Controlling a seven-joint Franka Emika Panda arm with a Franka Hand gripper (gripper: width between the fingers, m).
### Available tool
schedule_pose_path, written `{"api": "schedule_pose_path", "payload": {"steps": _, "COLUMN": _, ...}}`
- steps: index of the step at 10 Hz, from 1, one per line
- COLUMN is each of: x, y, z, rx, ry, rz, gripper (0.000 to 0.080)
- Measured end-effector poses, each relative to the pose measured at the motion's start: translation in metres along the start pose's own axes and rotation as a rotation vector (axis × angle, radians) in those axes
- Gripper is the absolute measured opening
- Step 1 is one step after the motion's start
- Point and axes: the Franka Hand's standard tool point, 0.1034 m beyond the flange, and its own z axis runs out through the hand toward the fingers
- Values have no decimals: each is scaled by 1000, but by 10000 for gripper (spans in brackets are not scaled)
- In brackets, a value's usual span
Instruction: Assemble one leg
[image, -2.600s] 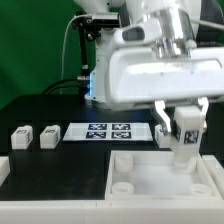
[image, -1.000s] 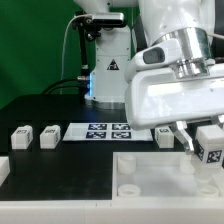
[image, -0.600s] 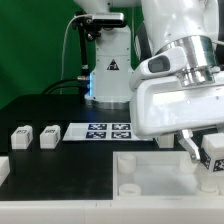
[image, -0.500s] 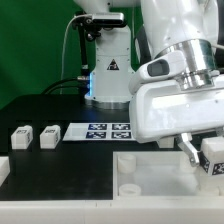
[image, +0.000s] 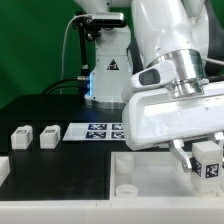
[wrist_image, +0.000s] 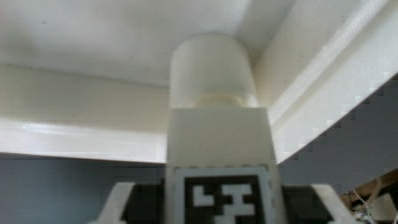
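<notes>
My gripper (image: 205, 160) is shut on a white leg (image: 207, 163) with a black-and-white tag on its face, at the exterior view's right. It holds the leg upright over the right part of the large white tray-shaped piece (image: 150, 178). In the wrist view the held leg (wrist_image: 217, 120) fills the centre, its end at the round socket in the tray's corner, with the fingers (wrist_image: 134, 205) on both sides of its tagged end. Two more legs (image: 21, 137) (image: 48, 136) lie on the black table at the exterior view's left.
The marker board (image: 98, 131) lies flat behind the tray. A white part (image: 3, 168) sits at the left edge. The robot base (image: 105, 60) stands at the back before a green backdrop.
The gripper with the leg has moved to the exterior view's right and lower, down toward the right part of the tray. The arm body has shifted and tilted with it.
</notes>
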Motion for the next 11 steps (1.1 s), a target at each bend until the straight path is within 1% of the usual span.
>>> {"api": "schedule_pose_path", "payload": {"steps": 2, "x": 0, "y": 0, "z": 0, "rx": 15, "ry": -37, "rz": 9, "gripper": 287}}
{"api": "schedule_pose_path", "payload": {"steps": 3, "x": -4, "y": -1, "z": 2, "rx": 21, "ry": -60, "rz": 9, "gripper": 287}}
{"api": "schedule_pose_path", "payload": {"steps": 4, "x": -4, "y": -1, "z": 2, "rx": 22, "ry": -62, "rz": 9, "gripper": 470}}
{"api": "schedule_pose_path", "payload": {"steps": 5, "x": -5, "y": -1, "z": 3, "rx": 23, "ry": -64, "rz": 9, "gripper": 586}}
{"api": "schedule_pose_path", "payload": {"steps": 6, "x": -5, "y": -1, "z": 3, "rx": 23, "ry": -64, "rz": 9, "gripper": 586}}
{"api": "schedule_pose_path", "payload": {"steps": 7, "x": -5, "y": -1, "z": 3, "rx": 23, "ry": -65, "rz": 10, "gripper": 636}}
{"api": "schedule_pose_path", "payload": {"steps": 11, "x": -5, "y": -1, "z": 2, "rx": 23, "ry": -72, "rz": 13, "gripper": 648}}
